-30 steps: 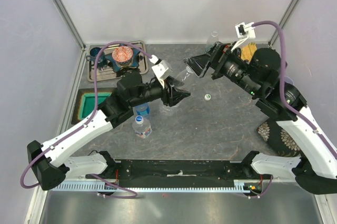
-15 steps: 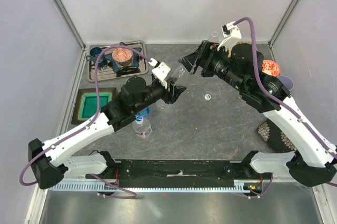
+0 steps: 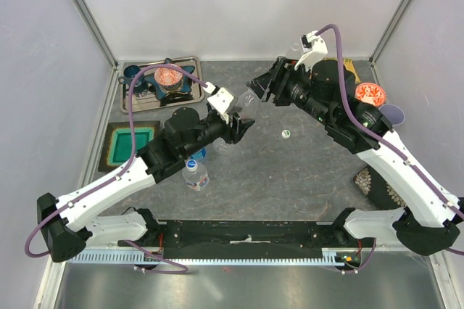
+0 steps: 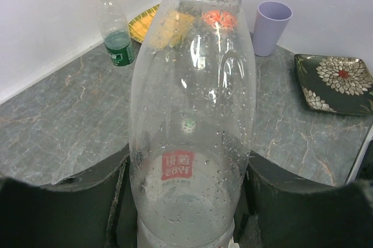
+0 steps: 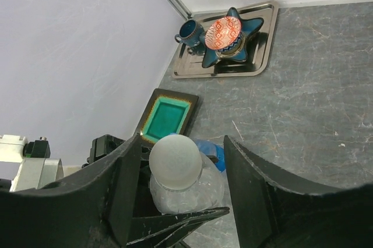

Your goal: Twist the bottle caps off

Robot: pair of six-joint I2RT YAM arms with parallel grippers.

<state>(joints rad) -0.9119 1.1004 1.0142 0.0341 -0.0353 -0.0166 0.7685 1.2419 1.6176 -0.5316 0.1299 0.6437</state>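
My left gripper (image 3: 239, 126) (image 4: 186, 166) is shut on the lower body of a plain clear bottle (image 4: 192, 102), which it holds off the table tilted toward the right arm. The bottle's pale cap (image 5: 175, 162) sits between the fingers of my right gripper (image 3: 255, 91) (image 5: 182, 143). Those jaws are open: the left finger (image 5: 125, 184) is close to the cap and the right finger (image 5: 250, 190) stands apart from it. A blue-tinted bottle (image 3: 196, 153) and a clear bottle with a blue-white label (image 3: 194, 173) are on the table under the left arm. A greenish bottle (image 4: 113, 27) stands by the back wall.
A loose cap (image 3: 286, 133) lies mid-table. A metal tray (image 3: 190, 95) with a blue cup, star dish and red bowl is back left, and a teal dish (image 3: 130, 142) lies in front of it. A red bowl (image 3: 370, 93), lilac cup (image 4: 271, 18) and floral plate (image 4: 335, 82) are on the right.
The right arm swung left and brought its gripper over the bottle's cap, the jaws narrowing around it. The left arm kept the bottle almost in place, still gripping.
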